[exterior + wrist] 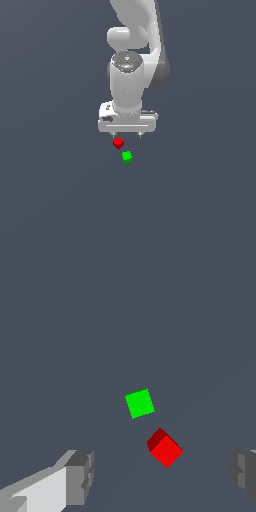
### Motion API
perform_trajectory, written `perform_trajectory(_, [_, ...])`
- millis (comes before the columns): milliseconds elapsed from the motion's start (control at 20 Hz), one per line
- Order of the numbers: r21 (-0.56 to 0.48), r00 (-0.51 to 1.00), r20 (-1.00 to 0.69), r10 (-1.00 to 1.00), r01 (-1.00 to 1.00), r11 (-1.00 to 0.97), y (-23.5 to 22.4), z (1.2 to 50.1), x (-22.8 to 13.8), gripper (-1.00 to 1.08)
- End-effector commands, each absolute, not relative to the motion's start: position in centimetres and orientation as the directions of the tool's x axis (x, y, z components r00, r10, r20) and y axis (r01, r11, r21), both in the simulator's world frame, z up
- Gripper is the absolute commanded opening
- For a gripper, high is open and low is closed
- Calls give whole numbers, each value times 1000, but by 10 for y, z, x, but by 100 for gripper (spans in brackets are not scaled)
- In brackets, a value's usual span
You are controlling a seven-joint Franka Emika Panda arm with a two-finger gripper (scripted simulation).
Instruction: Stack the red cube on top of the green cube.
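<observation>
The red cube (pixel 118 143) lies on the dark floor just below the white gripper (pixel 127 135) in the exterior view. The green cube (pixel 127 157) sits a short way beyond it, toward the exterior view's lower right, apart from the red one. In the wrist view the red cube (pixel 165 449) shows turned at an angle, close to the line between the two grey fingers (pixel 80 476), and the green cube (pixel 139 403) lies flat farther off. The gripper (pixel 162 476) is open and holds nothing; it hangs above the red cube.
The white arm (pixel 131 75) rises from the gripper toward the top of the exterior view. A plain dark grey floor (pixel 55 200) surrounds both cubes.
</observation>
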State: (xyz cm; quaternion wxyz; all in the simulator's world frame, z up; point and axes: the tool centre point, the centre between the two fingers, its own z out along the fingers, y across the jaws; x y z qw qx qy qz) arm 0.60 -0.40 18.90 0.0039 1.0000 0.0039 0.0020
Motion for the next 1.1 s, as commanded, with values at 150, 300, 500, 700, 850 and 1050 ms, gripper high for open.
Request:
perform_trajectory(150, [8,1000,4,0,0,-1000,-5,188,6,100])
perform_trajectory(300, [8,1000,4,-23,-23,-1000,-7,184,4,100])
perform_trajectory(500, [7,997,4,-79,-79,-997,-12,176,0,100])
perform_trajectory(700, [6,987,4,-162,-162,-987,-20,163,-5,100])
perform_trajectory(850, [6,971,4,-241,-241,-971,-26,150,-12,100])
perform_trajectory(1050, [5,931,3,-364,-364,-931,-36,130,-23,100])
